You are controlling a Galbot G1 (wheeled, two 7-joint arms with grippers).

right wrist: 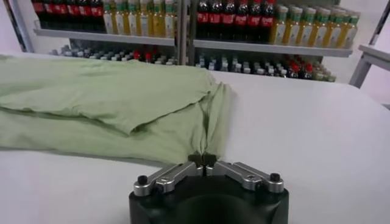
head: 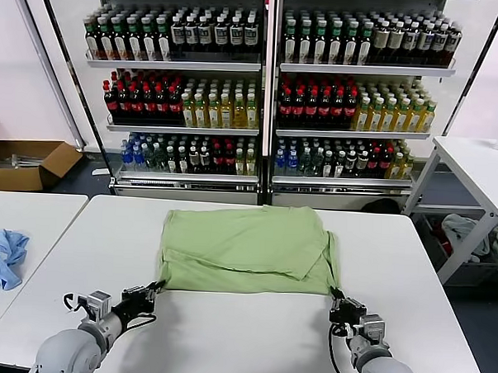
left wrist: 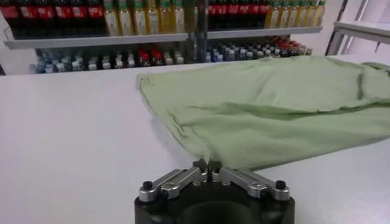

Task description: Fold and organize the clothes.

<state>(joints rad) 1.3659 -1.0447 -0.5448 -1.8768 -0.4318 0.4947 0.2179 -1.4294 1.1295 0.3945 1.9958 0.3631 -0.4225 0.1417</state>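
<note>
The light green clothes (head: 246,248) lie spread on the white table (head: 242,343), partly folded, with no logo or buttons showing. My left gripper (head: 155,288) is at the near left corner of the clothes (left wrist: 274,112), and its jaws are shut on the hem there (left wrist: 208,164). At the near right corner my right gripper (head: 337,294) is shut on the fabric edge (right wrist: 202,159) of the clothes (right wrist: 109,103). Both corners are pinched low, close to the table top.
A light blue cloth (head: 1,257) lies on the neighbouring table at the left. Shelves of bottles (head: 261,96) stand behind the table. A cardboard box (head: 27,162) sits on the floor at the far left, and another white table (head: 481,168) stands at the right.
</note>
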